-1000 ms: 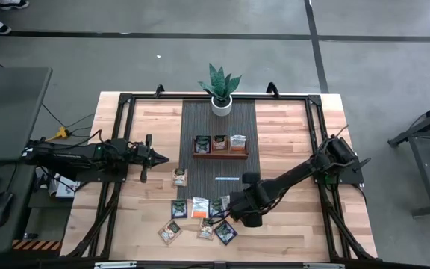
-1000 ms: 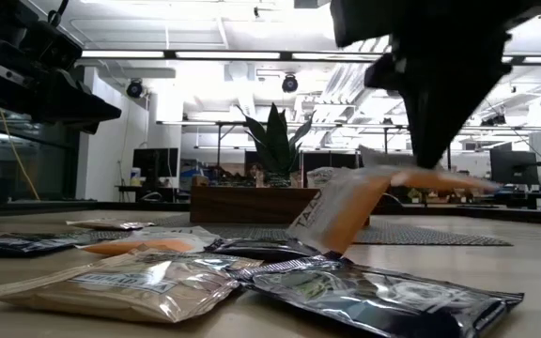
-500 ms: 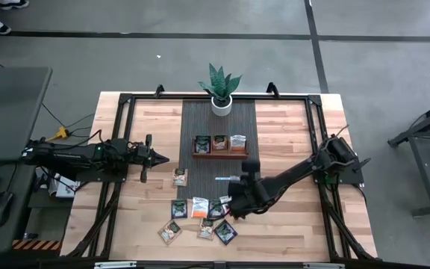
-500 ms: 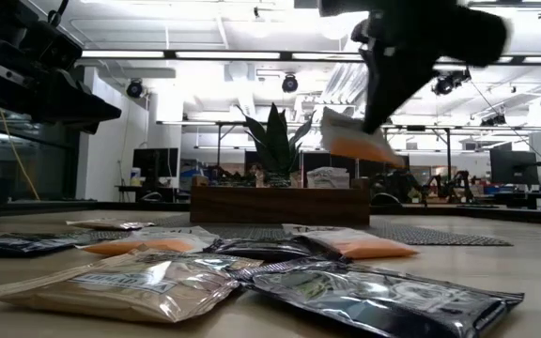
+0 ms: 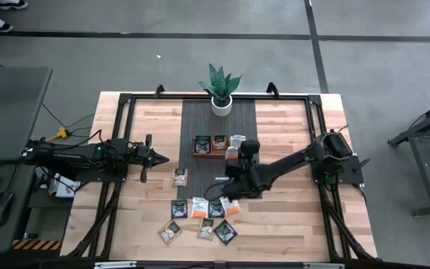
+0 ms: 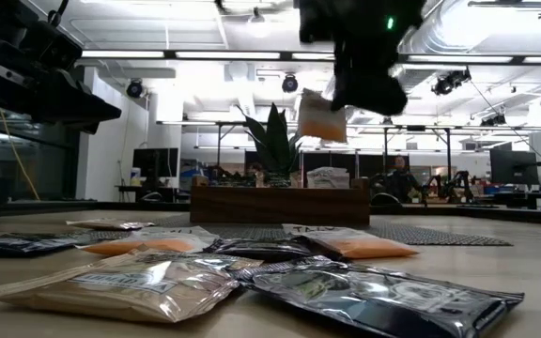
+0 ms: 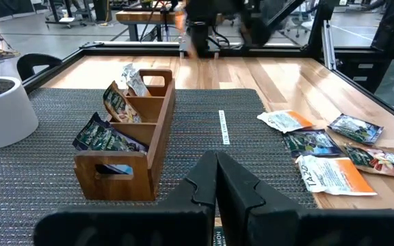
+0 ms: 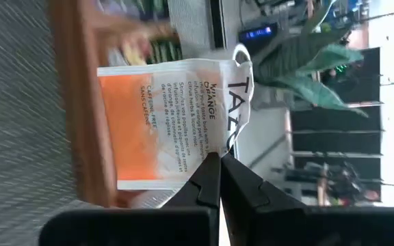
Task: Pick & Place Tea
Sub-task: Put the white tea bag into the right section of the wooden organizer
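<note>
Fingers (image 8: 219,179) pinching orange packet (image 8: 159,123) edge

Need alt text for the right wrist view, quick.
The right end effector, shut, holds an orange-and-white tea packet by its edge, above the wooden tray. A potted plant shows beyond.
</note>
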Motion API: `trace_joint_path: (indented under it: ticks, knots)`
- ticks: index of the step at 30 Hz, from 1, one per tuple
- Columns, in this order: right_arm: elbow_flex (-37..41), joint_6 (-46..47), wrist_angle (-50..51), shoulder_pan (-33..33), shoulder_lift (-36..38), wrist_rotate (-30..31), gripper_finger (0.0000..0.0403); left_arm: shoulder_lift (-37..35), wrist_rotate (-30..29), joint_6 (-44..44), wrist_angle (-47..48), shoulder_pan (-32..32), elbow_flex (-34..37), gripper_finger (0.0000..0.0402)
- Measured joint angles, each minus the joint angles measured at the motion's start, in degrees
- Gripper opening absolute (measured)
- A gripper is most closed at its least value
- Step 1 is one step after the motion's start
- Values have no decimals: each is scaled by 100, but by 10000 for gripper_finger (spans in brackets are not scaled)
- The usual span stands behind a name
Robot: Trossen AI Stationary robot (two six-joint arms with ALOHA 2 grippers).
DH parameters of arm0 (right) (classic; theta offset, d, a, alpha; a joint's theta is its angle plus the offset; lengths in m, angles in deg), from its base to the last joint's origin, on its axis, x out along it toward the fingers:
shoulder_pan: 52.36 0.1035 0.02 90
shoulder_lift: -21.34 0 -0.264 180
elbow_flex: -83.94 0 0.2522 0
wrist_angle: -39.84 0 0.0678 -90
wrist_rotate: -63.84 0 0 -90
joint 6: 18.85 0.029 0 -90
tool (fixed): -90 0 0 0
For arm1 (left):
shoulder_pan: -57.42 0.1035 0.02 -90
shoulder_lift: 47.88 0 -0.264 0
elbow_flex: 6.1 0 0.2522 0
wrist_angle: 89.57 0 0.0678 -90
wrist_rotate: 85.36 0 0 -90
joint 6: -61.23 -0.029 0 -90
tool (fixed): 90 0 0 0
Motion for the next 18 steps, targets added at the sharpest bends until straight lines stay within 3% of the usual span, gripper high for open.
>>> trace_joint_path:
  ticks: [10, 18]
  knots:
    - [858, -652, -828, -609, -15, 506, 0, -2, 0, 0, 0, -2, -2, 1]
    - [1475, -1390, -1918, -825, -15, 420, 0, -2, -1, 0, 0, 0, -2, 1]
